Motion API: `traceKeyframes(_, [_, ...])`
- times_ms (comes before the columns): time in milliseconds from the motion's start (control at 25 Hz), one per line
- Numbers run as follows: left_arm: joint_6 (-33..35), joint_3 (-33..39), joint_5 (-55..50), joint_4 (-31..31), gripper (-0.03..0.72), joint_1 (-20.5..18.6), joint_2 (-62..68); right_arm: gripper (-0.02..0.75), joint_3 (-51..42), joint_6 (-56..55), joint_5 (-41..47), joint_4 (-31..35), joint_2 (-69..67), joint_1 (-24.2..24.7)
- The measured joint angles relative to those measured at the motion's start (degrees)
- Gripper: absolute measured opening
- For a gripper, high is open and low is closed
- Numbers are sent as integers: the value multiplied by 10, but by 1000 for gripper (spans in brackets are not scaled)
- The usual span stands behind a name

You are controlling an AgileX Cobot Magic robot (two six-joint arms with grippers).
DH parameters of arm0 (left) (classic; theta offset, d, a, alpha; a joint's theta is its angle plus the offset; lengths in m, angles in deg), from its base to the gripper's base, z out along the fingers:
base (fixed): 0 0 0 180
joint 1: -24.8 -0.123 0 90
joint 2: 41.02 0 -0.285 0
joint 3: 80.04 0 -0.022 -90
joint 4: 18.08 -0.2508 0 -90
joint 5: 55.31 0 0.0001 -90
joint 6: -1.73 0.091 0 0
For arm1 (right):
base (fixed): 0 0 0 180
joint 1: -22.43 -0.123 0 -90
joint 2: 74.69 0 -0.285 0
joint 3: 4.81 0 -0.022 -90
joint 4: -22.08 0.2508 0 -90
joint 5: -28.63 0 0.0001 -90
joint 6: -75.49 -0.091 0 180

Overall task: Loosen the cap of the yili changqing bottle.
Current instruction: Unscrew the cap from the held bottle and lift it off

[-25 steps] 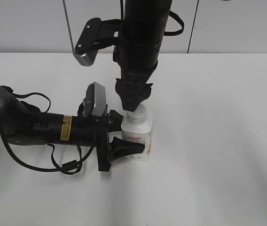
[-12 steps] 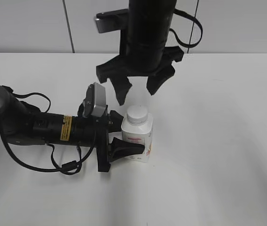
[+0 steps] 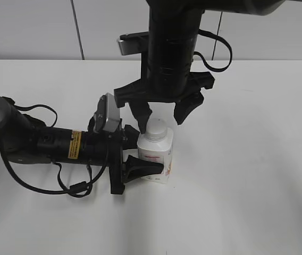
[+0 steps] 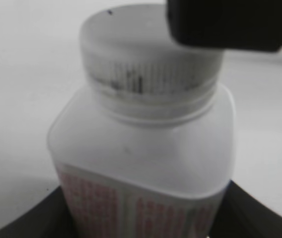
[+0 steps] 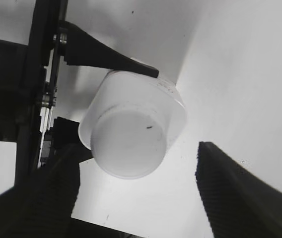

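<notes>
Exterior: left gripper (image 3: 140,154) clamps the small white squarish plastic bottle (image 3: 156,154) upright on the white table (image 3: 246,175), bracing it against twist. Right gripper (image 3: 164,114) hangs spread at 12 o'clock over the ribbed white round screw cap (image 3: 156,129).

Left wrist: cap seated on neck; bottle wedged between dark fingers (image 4: 230,218).

Right wrist: cap centred between parted fingers (image 5: 235,198), gripping nothing.

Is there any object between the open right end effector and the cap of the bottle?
Nothing visible is in the way. The right end effector hangs open directly over the cap, one finger on each side. The left end effector clamps the bottle lower, on its body, leaving the cap free.
</notes>
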Motion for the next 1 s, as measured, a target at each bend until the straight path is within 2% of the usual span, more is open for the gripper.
traceKeyframes(440, [0, 0, 1, -2, 412, 0, 0, 566, 0, -7, 0, 2, -8, 0])
traceKeyframes(520, [0, 0, 1, -2, 412, 0, 0, 523, 0, -7, 0, 3, -8, 0])
traceKeyframes(800, [0, 0, 0, -2, 412, 0, 0, 246, 0, -9, -1, 7, -7, 0])
traceKeyframes(1000, [0, 0, 0, -2, 411, 0, 0, 220, 0, -9, 0, 6, -6, 0])
